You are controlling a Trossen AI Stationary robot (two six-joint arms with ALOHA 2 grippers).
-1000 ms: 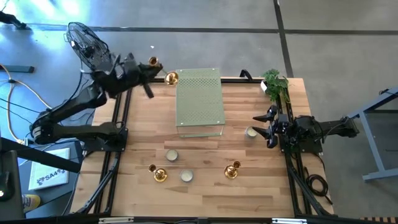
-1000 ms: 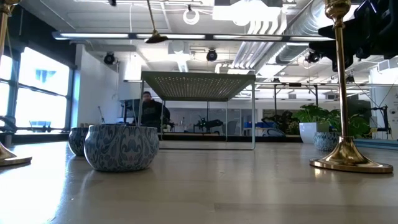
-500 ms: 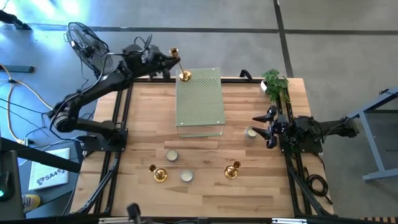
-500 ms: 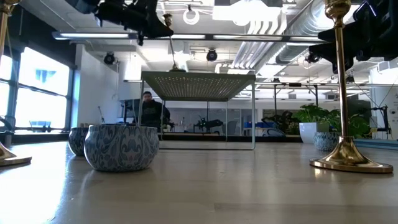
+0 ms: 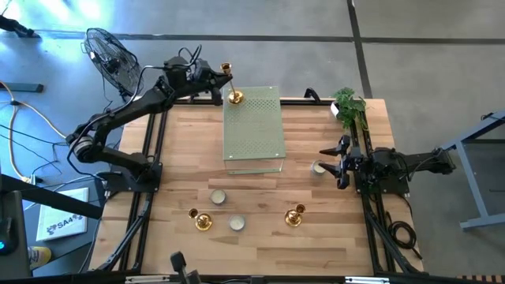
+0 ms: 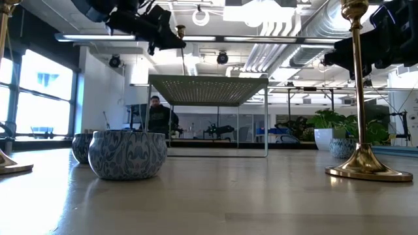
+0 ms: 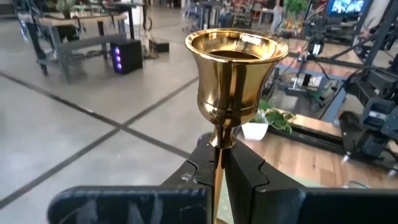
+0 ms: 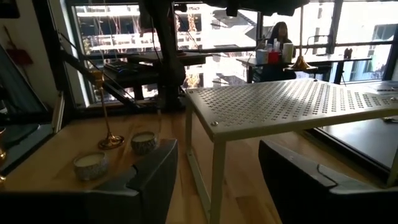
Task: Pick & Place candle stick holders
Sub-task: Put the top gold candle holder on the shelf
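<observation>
My left gripper (image 5: 218,84) is shut on a gold candle stick holder (image 5: 230,83) over the far left corner of the pale green perforated slab (image 5: 254,130). Its round base (image 8: 301,64) is on or just above the slab; which, I cannot tell. Two more gold holders (image 5: 203,222) (image 5: 294,217) stand on their bases near the table's front, with two low white cups (image 5: 218,197) (image 5: 237,223). A third cup (image 5: 318,167) sits just ahead of my right gripper (image 5: 330,162), which stands open at the table's right side. My left gripper pinches the holder's slim stem (image 7: 217,163) between its two fingers (image 7: 244,175), just below the flared cup (image 7: 236,68). The fingers reach in level from the table's far left and lie across the stem. The holder stands about upright, cup up, base over the slab's corner.
A potted green plant (image 5: 349,106) stands at the far right corner. A fan (image 5: 109,55) sits beyond the far left corner. Bare wood (image 5: 260,197) lies between the slab and the front row of holders. A person (image 6: 157,114) is seen far behind the table.
My left gripper has carried the gold holder from beyond the table's far left corner toward the right and down, to the slab's far left corner. The holder has tipped from a slant to about upright. In the last half second it has barely moved.
</observation>
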